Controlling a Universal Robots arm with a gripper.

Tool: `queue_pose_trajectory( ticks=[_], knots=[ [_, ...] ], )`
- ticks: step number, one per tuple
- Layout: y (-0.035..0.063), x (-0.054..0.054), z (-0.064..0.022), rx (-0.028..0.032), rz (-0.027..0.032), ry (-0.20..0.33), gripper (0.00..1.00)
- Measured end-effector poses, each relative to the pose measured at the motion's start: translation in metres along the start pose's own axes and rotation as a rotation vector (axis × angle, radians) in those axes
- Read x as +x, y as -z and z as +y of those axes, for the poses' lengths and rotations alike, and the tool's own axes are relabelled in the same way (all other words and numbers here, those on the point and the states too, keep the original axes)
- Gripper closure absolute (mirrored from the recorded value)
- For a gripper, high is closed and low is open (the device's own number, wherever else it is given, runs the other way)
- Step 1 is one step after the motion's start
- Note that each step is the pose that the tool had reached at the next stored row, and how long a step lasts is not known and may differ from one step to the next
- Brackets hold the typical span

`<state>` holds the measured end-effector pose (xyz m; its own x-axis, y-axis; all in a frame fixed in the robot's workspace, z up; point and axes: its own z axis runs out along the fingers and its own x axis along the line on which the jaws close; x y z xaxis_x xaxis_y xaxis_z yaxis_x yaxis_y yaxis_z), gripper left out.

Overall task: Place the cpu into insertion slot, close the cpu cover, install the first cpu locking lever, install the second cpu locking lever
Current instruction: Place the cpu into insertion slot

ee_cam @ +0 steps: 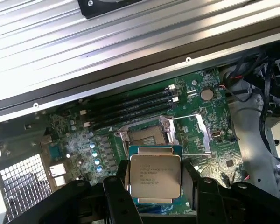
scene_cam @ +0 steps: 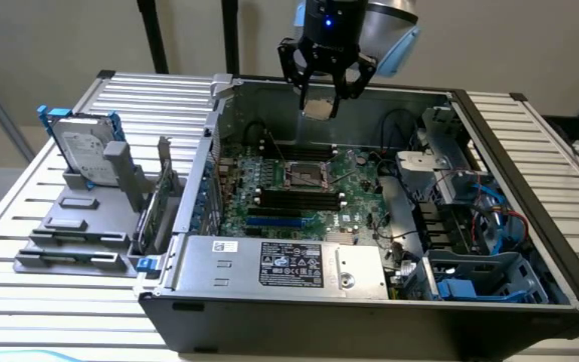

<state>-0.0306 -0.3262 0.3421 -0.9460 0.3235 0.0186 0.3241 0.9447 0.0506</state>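
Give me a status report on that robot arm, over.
Fingers clamped on the chip, held above the open computer case. Socket on the green board uncovered, empty. Path down looks clear.

Held: flat square silvery-beige cpu (ee_cam: 155, 176), clamped in black claw (ee_cam: 155, 186)
Beyond it: square black insertion slot (ee_cam: 143, 136), uncovered, on green board (ee_cam: 70, 140)

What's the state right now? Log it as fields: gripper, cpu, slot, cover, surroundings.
gripper: closed on the cpu's edges, above the open computer case
cpu: held flat, printed top showing, over the motherboard, not in the slot
insertion slot: empty
cpu cover: appears swung open beside the slot
surroundings: hard drive upright at the exterior view's left
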Motion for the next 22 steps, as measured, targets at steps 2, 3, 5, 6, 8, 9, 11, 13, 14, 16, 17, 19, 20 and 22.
queue_pose_trajectory(
  ticks=[2,3,5,6,8,9,11,13,14,16,17,19,20,22],
  knots=[
    [-0.0018,0.0,-0.0001,-0.0005,-0.0015,-0.03,0.46],
    [-0.0028,0.0,-0.0001,-0.0008,-0.0023,-0.046,0.46],
    [-0.0047,0.0,-0.0002,-0.0014,-0.0039,-0.077,0.46],
    [-0.0056,0.0,-0.0003,-0.0018,-0.0046,-0.092,0.46],
    [-0.0075,0.0,-0.0004,-0.0023,-0.0063,-0.124,0.46],
    [-0.0084,0.0,-0.0004,-0.0026,-0.0071,-0.14,0.46],
    [-0.0099,0.0,-0.0005,-0.003,-0.0086,-0.171,0.46],
    [-0.0105,0.0,-0.0005,-0.003,-0.0102,-0.198,0.46],
    [-0.0109,0.0,-0.0005,-0.0032,-0.0111,-0.213,0.46],
    [-0.0116,0.0,-0.0005,-0.0034,-0.0128,-0.243,0.46],
    [-0.0118,0.0,-0.0005,-0.0036,-0.0136,-0.259,0.46],
    [-0.0123,0.0,-0.0006,-0.0042,-0.0154,-0.295,0.46],
    [-0.0126,0.0,-0.0006,-0.0046,-0.0164,-0.314,0.46],
    [-0.0129,0.0,-0.0006,-0.0053,-0.0182,-0.35,0.46]
  ],
)
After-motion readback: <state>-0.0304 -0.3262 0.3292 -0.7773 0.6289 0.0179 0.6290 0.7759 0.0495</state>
